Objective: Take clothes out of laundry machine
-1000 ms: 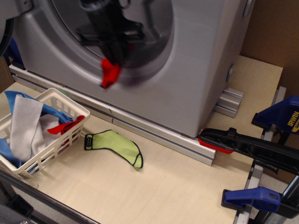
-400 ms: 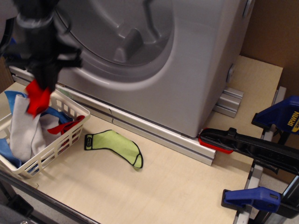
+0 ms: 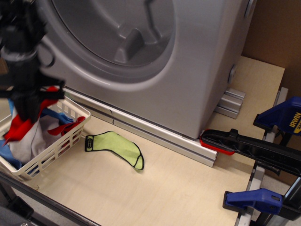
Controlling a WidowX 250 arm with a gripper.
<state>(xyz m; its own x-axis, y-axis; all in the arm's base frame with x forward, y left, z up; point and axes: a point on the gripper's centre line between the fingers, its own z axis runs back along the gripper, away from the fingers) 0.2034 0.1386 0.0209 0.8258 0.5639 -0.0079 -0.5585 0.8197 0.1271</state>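
Observation:
The grey laundry machine (image 3: 202, 70) fills the top of the view, and no cloth shows in the visible part of its round drum opening (image 3: 117, 33). My black gripper (image 3: 23, 112) is at the far left, low over the white lattice basket (image 3: 56, 149). The red clothes piece (image 3: 15, 128) hangs from its tip and rests against the white cloth (image 3: 26, 143) in the basket. The fingers are blurred, but they look shut on the red piece.
A lime-green sock (image 3: 115, 147) lies on the wooden table in front of the machine. The basket also holds blue cloth and a second red bit (image 3: 70, 125). A black and red clamp (image 3: 244, 146) and blue clamps (image 3: 256, 200) stand at the right edge.
My gripper carried the red piece out of the drum opening, leftward and down to the basket. The red piece now touches the cloths in the basket.

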